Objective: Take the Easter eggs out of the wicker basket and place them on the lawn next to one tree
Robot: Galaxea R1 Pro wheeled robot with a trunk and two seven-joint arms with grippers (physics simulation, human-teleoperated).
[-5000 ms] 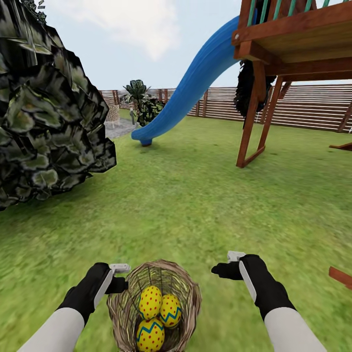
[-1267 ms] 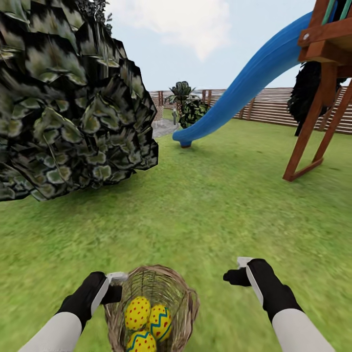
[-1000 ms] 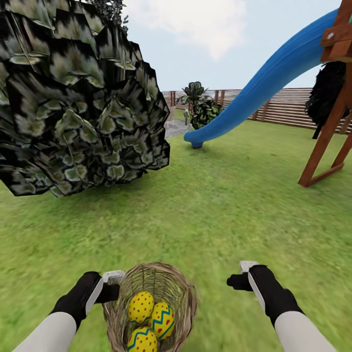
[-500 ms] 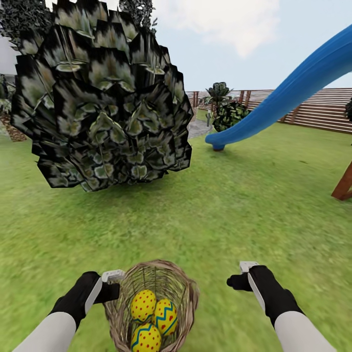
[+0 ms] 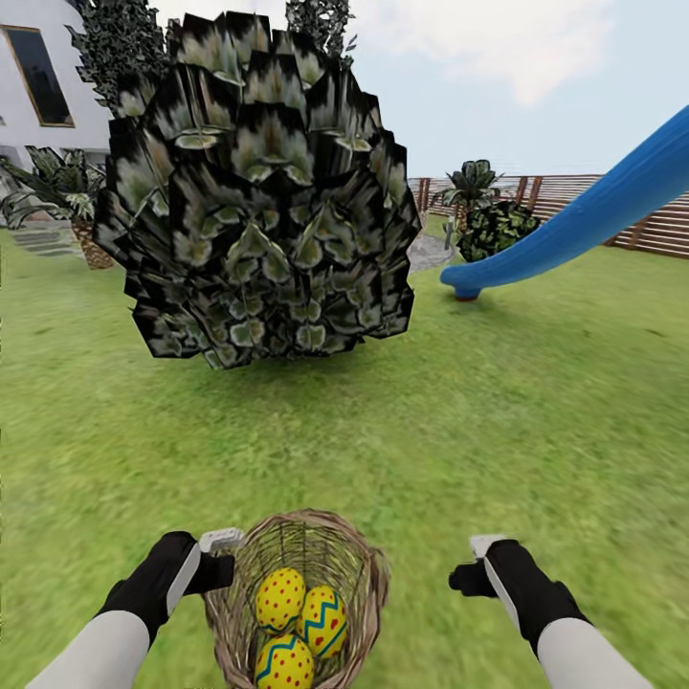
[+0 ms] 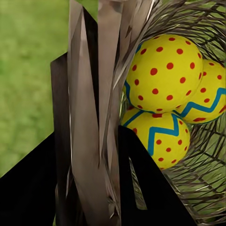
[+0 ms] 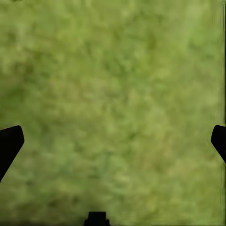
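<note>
Blue slide (image 5: 584,222), slatted fence (image 5: 660,226), bush (image 5: 260,191)

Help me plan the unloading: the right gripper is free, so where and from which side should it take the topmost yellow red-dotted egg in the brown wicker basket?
Probably from above, through the open mouth of the brown wicker basket: its deep woven wall blocks any sideways approach. The open right gripper should close across the rounded middle of the topmost yellow red-dotted egg, while the left gripper holds the rim.
</note>
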